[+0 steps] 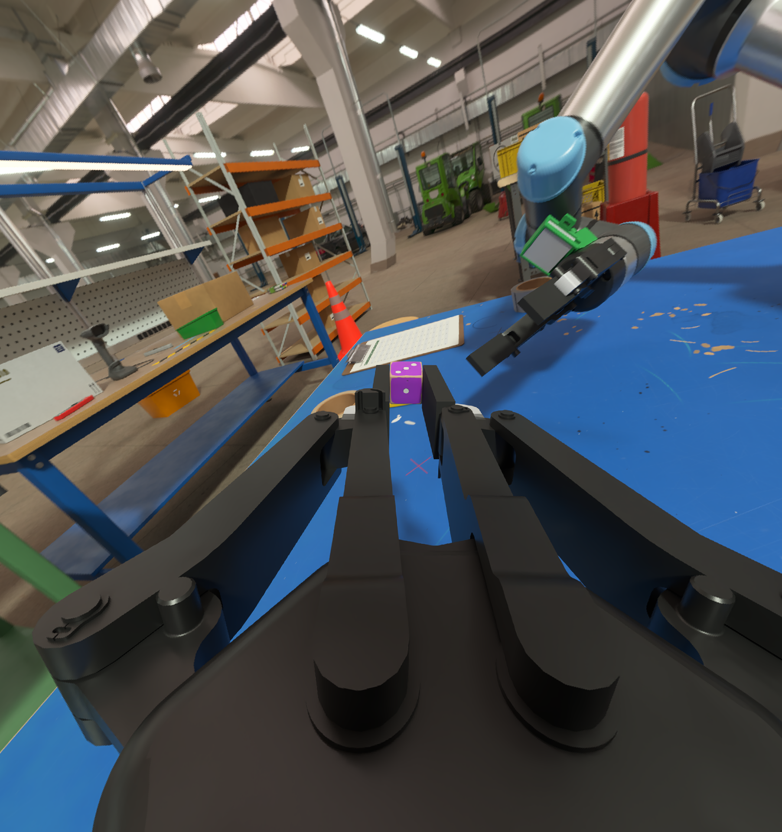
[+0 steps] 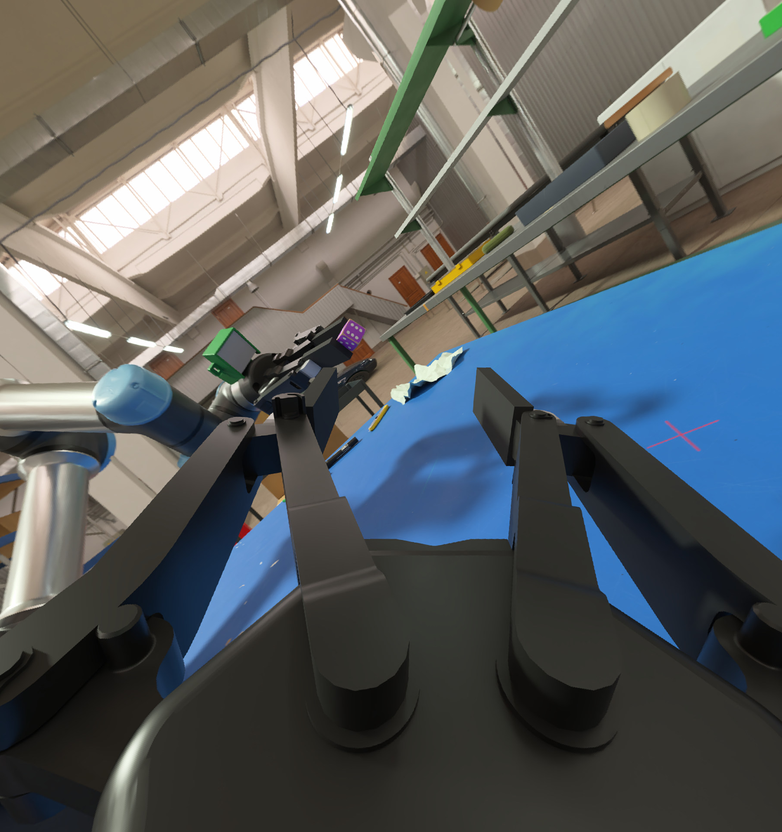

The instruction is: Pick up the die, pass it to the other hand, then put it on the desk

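Observation:
A purple die (image 1: pixel 406 382) with white pips is held between the fingertips of my left gripper (image 1: pixel 406 386), which is shut on it above the blue desk (image 1: pixel 650 450). In the right wrist view the same die (image 2: pixel 351 335) shows at the tip of the left gripper, lifted off the desk. My right gripper (image 2: pixel 402 396) is open and empty, low over the desk. It also shows in the left wrist view (image 1: pixel 502 355), to the right of the die and apart from it.
A clipboard (image 1: pixel 407 346) lies at the desk's far edge beyond the die. Crumpled white paper (image 2: pixel 429 371), a yellow pencil (image 2: pixel 379 418) and a black pen (image 2: pixel 342 450) lie near the desk edge. A pink cross (image 2: pixel 682 434) marks the desk.

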Action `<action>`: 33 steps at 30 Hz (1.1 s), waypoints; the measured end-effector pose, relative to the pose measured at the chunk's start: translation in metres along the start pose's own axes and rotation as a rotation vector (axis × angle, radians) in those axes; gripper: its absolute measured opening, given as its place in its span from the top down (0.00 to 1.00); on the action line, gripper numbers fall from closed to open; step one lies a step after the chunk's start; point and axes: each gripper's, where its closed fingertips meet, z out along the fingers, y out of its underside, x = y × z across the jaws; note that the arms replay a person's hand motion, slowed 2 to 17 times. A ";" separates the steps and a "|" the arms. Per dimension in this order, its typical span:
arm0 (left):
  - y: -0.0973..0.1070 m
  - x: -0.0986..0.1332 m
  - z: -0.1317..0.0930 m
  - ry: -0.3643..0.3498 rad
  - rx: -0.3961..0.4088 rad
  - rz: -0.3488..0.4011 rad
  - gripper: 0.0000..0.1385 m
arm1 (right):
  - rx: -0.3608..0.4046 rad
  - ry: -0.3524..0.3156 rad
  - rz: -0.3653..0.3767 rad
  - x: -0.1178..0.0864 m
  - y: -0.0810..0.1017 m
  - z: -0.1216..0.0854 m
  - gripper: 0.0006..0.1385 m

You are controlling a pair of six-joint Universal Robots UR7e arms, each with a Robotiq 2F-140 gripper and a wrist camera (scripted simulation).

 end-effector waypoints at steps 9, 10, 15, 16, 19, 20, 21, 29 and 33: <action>-0.006 0.027 0.033 0.061 0.088 0.008 0.86 | -0.065 -0.067 0.130 -0.010 0.004 0.010 0.43; -0.006 0.030 0.036 0.069 0.095 0.008 0.86 | -0.072 -0.075 0.146 -0.011 0.005 0.011 0.43; -0.006 0.044 0.051 0.105 0.123 0.010 0.86 | -0.107 -0.113 0.223 -0.016 0.008 0.015 0.43; -0.006 0.046 0.053 0.112 0.127 0.010 0.86 | -0.113 -0.120 0.238 -0.017 0.008 0.015 0.44; -0.005 0.054 0.060 0.130 0.136 0.013 0.86 | -0.132 -0.139 0.281 -0.020 0.010 0.016 0.44; -0.005 0.056 0.063 0.135 0.137 0.015 0.86 | -0.138 -0.144 0.294 -0.020 0.011 0.017 0.45; -0.004 0.058 0.065 0.140 0.139 0.017 0.86 | -0.144 -0.150 0.307 -0.021 0.012 0.017 0.45; 0.000 0.074 0.078 0.176 0.142 0.038 0.86 | -0.182 -0.176 0.387 -0.024 0.016 0.018 0.48; 0.002 0.081 0.083 0.191 0.137 0.050 0.86 | -0.196 -0.179 0.408 -0.024 0.017 0.018 0.50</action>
